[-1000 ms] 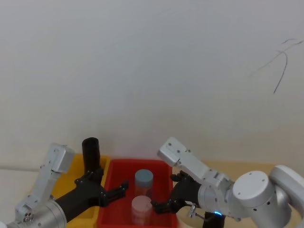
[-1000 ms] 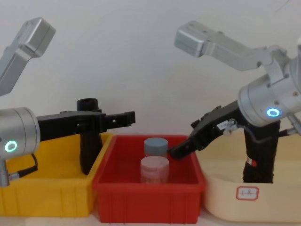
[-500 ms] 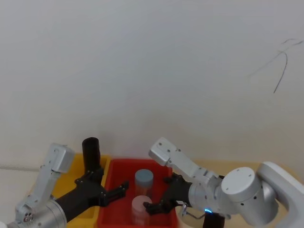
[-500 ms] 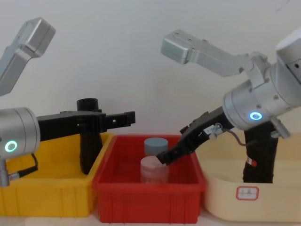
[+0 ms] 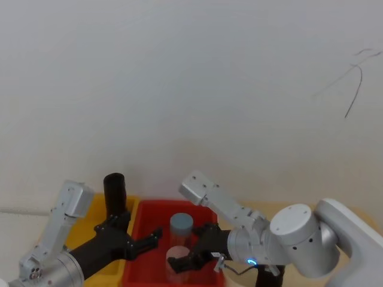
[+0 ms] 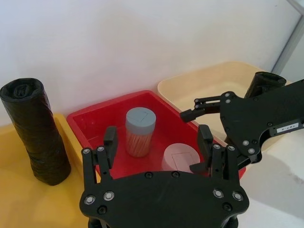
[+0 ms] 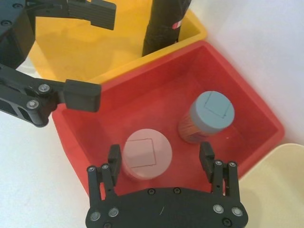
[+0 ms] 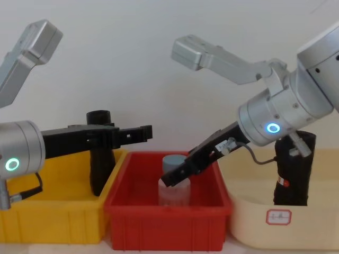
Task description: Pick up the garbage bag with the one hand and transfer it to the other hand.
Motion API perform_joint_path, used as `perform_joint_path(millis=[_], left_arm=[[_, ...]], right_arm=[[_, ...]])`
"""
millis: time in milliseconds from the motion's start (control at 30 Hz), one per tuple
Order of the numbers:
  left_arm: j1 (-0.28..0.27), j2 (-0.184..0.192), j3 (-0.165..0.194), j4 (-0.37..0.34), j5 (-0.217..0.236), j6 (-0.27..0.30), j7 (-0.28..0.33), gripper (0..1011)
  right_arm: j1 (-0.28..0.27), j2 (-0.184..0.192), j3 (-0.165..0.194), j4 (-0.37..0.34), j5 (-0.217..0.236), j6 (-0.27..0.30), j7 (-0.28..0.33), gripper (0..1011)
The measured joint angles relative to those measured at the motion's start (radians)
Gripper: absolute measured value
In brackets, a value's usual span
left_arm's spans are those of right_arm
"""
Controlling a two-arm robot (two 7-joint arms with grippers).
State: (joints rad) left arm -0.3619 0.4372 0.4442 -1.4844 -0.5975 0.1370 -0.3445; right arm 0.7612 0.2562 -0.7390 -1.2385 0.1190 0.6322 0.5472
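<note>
Two gaping pincers, left pincer (image 6: pixel 157 137) and right pincer (image 7: pixel 160 152), crowd the red bin (image 8: pixel 164 227) while the garbage bag (image 6: pixel 33 128) stands in the yellow bin (image 8: pixel 53 222) at the left's ten o'clock, so swinging there could knock them together.

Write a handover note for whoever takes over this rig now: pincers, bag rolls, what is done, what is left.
Left pincer: open, empty, above the red bin's left side.
Right pincer: open, empty, low over the pink jar in that bin.
Yellow-bin roll: upright, untouched.
Beige-bin roll: upright, untouched.
Done: nothing. Left: grasp a roll, lift, hand over.
</note>
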Motion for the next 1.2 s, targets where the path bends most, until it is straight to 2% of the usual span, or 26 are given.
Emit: perform_joint_path(millis=[633, 1200], left_arm=[[0.000, 0.000, 0.000, 0.000, 0.000, 0.000, 0.000, 1001], [0.000, 0.000, 0.000, 0.000, 0.000, 0.000, 0.000, 1001]], right_arm=[[0.026, -0.057, 0.007, 0.097, 0.006, -0.007, 0.028, 1001], [0.031, -0.081, 0.022, 0.153, -0.003, -0.015, 0.023, 1001]])
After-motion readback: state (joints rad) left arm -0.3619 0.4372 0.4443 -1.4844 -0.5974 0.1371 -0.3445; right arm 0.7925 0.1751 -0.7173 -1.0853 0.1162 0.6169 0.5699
